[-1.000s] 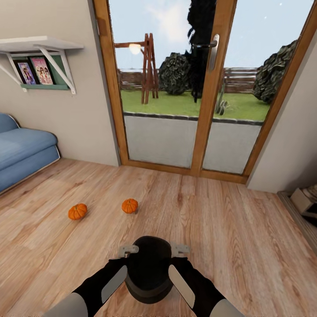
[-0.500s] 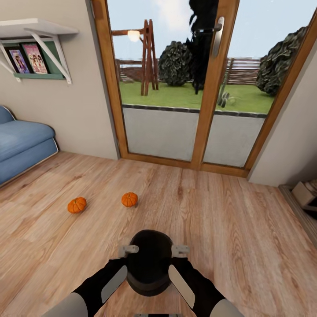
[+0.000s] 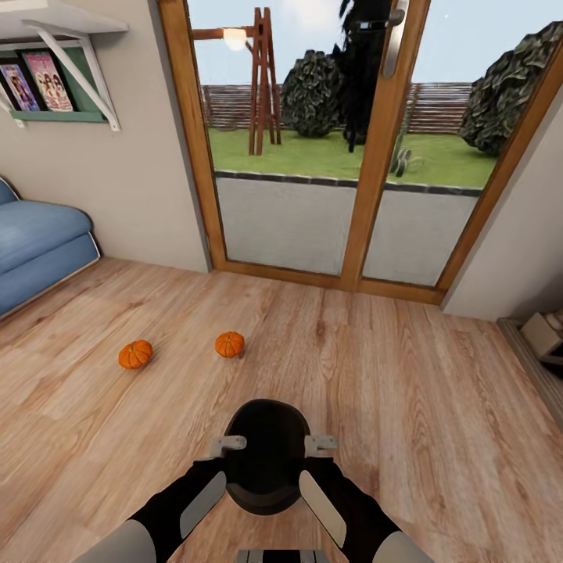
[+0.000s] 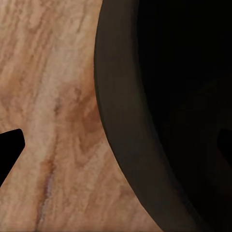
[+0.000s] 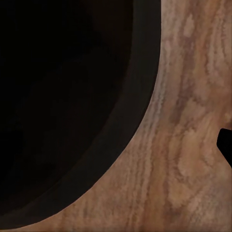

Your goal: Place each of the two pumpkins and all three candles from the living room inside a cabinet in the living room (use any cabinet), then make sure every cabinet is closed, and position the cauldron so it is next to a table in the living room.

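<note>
The whole head view has shifted over the last second: the wood-framed glass door is seen higher and closer, so the camera (and likely the base) has moved, not the objects. The squat black wide-mouthed cauldron is between both arms, but the carry is not yet under way, with no grey table seen yet.

The left gripper and right gripper are over opposite sides of the cauldron; the fingers are wide open, not clamped. Its matte dark rim is seen curving over the plank floor in both wrist views.

Two small ribbed orange pumpkins are left on the glossy grained floor, between cauldron and door, well apart from each other. A blue sofa is seen left of the door.
</note>
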